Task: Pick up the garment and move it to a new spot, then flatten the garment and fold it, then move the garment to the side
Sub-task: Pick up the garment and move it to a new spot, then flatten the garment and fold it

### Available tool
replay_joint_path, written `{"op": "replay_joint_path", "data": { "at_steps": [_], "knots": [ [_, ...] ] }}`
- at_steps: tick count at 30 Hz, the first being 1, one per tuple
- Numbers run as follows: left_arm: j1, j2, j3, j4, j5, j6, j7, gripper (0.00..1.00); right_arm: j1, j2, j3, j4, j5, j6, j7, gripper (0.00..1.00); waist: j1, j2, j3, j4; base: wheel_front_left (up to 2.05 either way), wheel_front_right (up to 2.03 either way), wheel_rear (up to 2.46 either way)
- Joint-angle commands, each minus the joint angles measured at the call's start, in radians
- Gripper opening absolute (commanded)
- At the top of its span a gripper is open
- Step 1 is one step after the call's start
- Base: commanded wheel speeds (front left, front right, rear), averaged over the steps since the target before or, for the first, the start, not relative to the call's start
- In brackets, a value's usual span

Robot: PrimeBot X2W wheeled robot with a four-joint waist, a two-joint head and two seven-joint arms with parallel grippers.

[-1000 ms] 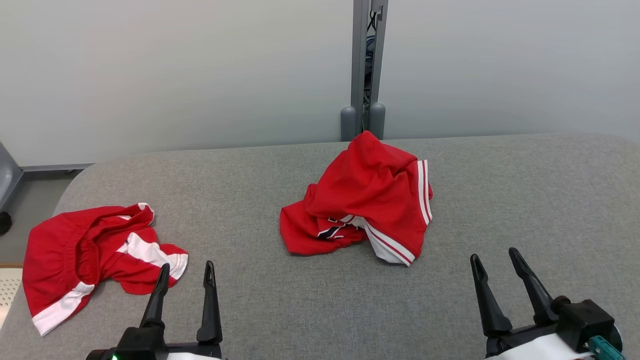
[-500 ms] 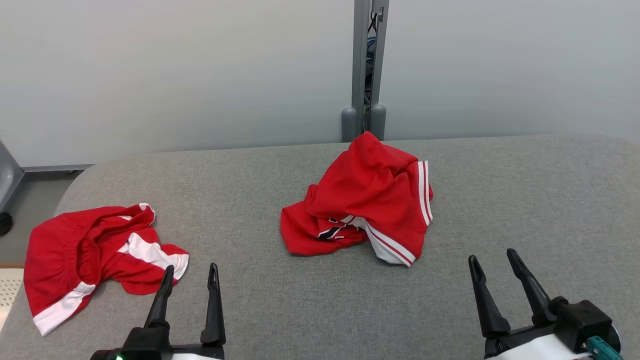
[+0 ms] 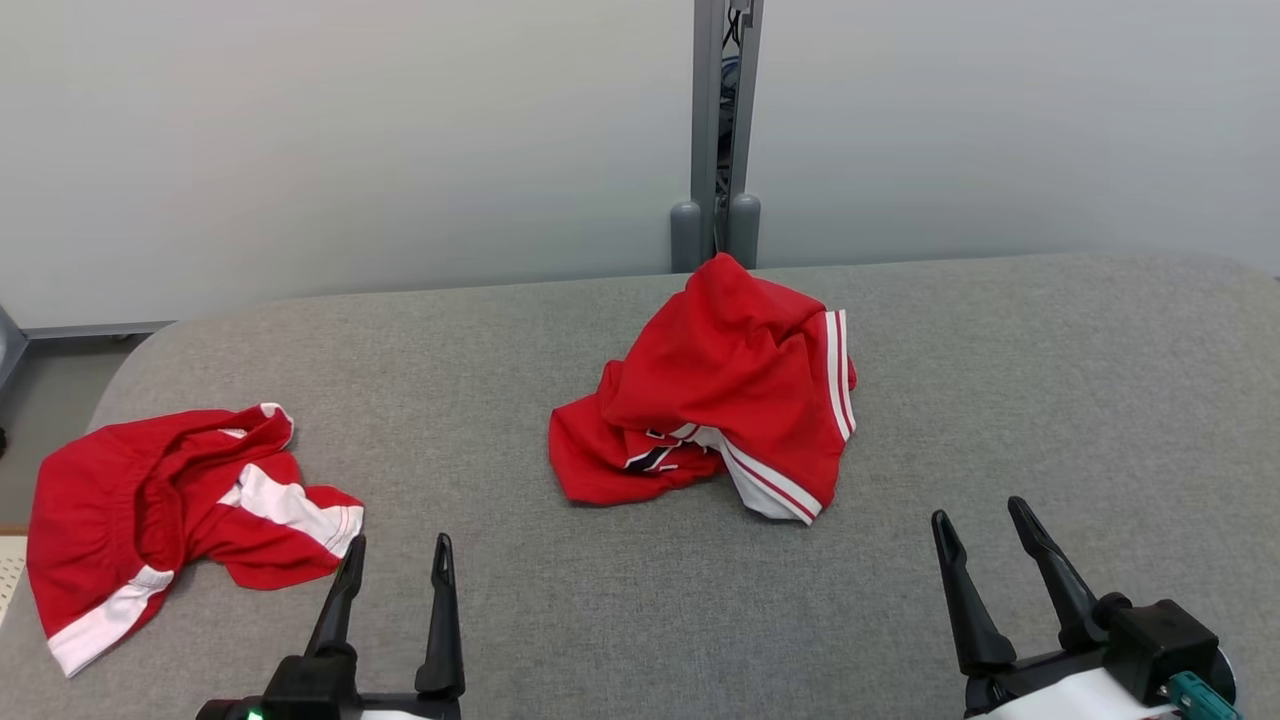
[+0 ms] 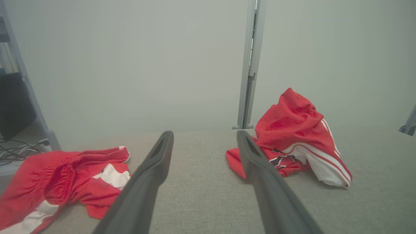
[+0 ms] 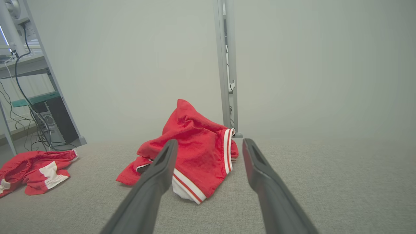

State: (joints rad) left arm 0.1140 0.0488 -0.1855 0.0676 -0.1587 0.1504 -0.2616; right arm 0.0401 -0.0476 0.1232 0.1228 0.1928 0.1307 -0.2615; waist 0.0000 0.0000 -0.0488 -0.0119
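A crumpled red garment point(image 3: 730, 390) with white stripes lies heaped in the middle of the grey padded table point(image 3: 1050, 400); it also shows in the wrist views point(image 4: 292, 123) point(image 5: 195, 146). A second red and white garment point(image 3: 150, 500) point(image 4: 58, 175) point(image 5: 35, 169) lies rumpled at the table's left edge. My left gripper point(image 3: 400, 545) point(image 4: 204, 134) is open and empty near the front edge, just right of the left garment. At the front right, my right gripper point(image 3: 978, 513) point(image 5: 210, 142) is open and empty, short of the middle garment.
A pale wall with a grey vertical post point(image 3: 716, 130) stands right behind the table's far edge. Shelving with cables point(image 5: 29, 97) stands off the table's left side. Bare grey tabletop lies between the two garments and to the right.
The head view has shifted a little, so the scene sits slightly left and higher. My left gripper has slid a bit to the right. Both garments lie as before.
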Motion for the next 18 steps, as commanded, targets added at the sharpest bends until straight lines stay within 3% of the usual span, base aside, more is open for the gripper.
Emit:
{"op": "replay_joint_path", "data": {
  "at_steps": [1, 7, 18],
  "knots": [
    [-0.02, 0.003, -0.003, 0.004, -0.002, -0.005, -0.004, 1.0, -0.007, -0.006, -0.001, 0.001, 0.002, 0.0, -0.006, 1.0, 0.0, 0.0, 0.005, -0.005, 0.0, 0.0, 0.0],
    [-0.094, 0.003, -0.057, 0.056, -0.014, -0.031, -0.004, 1.0, -0.025, -0.006, -0.005, -0.001, -0.015, 0.0, -0.006, 1.0, 0.0, 0.0, 0.039, -0.043, 0.0, 0.0, 0.0],
    [-0.335, 0.004, -0.26, 0.226, 0.022, -0.102, -0.004, 1.0, -0.083, -0.006, -0.018, -0.022, -0.015, 0.0, -0.006, 1.0, 0.0, 0.0, 0.163, -0.18, 0.0, 0.0, 0.0]
  ]
}}
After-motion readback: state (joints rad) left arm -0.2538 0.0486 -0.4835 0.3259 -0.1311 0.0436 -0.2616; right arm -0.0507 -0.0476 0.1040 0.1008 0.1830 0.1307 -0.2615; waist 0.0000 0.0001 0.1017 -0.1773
